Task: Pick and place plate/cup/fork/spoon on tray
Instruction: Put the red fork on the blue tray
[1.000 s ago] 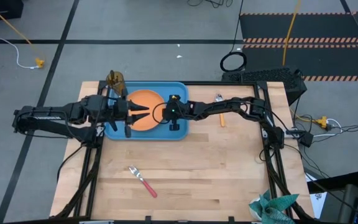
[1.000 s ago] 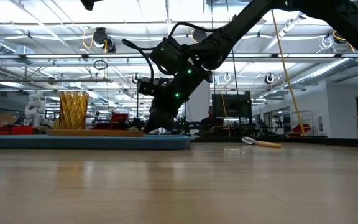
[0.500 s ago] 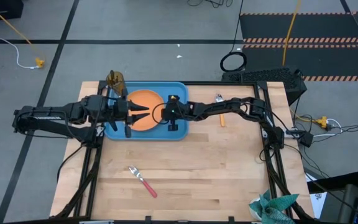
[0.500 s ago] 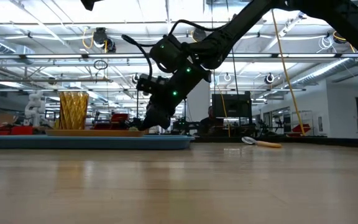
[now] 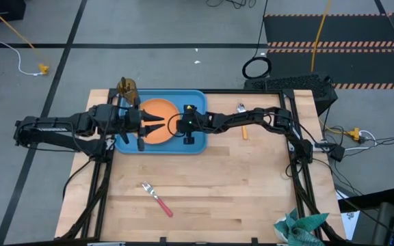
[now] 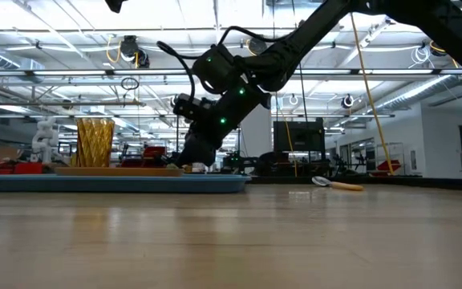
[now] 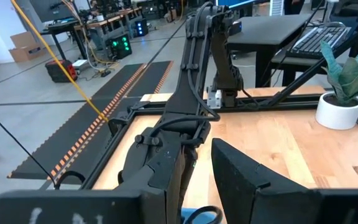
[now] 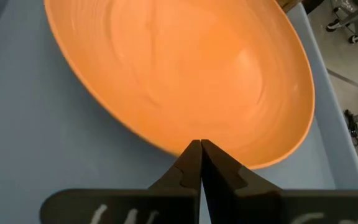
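The orange plate [image 5: 158, 111] lies flat on the light-blue tray [image 5: 195, 147]. The amber cup [image 5: 126, 88] stands upright at the tray's far left corner. The orange-handled spoon [image 5: 243, 126] lies on the table right of the tray, under my right arm. The red-handled fork [image 5: 158, 199] lies on the table toward its near edge. My right gripper [image 8: 199, 149] is shut, with its tips at the plate's right rim [image 8: 253, 163]. My left gripper [image 5: 156, 124] is open above the plate's left part. My right gripper's shut fingertips [image 8: 191, 155] stand at the plate's rim on its right side, slanting down from the table's right. The tips cover the rim there, and I cannot tell whether they touch it. The plate lies flat on the tray.
A green plant in a white pot [image 7: 337, 107] stands at the table's near right corner [image 5: 298, 229]. Both arms reach over the tray from opposite sides, their grippers close together above it. Bare wood lies between the tray and the fork.
My right gripper has moved a little toward the table's left, closer in over the plate's rim, still shut. The plate has slid a little to the left; the cup and my left gripper have kept still.
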Controlling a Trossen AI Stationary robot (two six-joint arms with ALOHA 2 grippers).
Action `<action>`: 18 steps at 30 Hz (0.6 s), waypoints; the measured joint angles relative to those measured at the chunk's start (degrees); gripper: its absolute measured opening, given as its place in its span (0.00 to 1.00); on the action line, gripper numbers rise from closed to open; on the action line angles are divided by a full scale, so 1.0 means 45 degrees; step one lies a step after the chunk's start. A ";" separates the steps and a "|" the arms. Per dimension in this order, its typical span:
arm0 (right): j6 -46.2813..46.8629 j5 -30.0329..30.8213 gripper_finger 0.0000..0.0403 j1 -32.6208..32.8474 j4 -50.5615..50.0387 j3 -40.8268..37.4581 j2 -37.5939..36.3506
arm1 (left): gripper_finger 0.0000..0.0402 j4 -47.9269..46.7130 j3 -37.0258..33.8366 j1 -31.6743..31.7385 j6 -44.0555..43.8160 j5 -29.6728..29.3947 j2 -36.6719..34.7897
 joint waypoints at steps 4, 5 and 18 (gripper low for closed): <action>-0.0106 0.0011 0.00 0.0019 -0.0057 0.0000 -0.0112 | 0.24 -0.0048 0.0000 -0.0002 -0.0003 0.0000 0.0000; -0.0174 0.0038 0.00 0.0024 -0.0088 0.0000 -0.0203 | 0.24 -0.0087 0.0000 -0.0002 -0.0003 0.0000 0.0000; -0.0345 0.0028 0.00 0.0721 -0.2929 0.0000 -0.2784 | 0.24 -0.0437 0.0001 -0.0062 -0.0055 0.1711 0.0073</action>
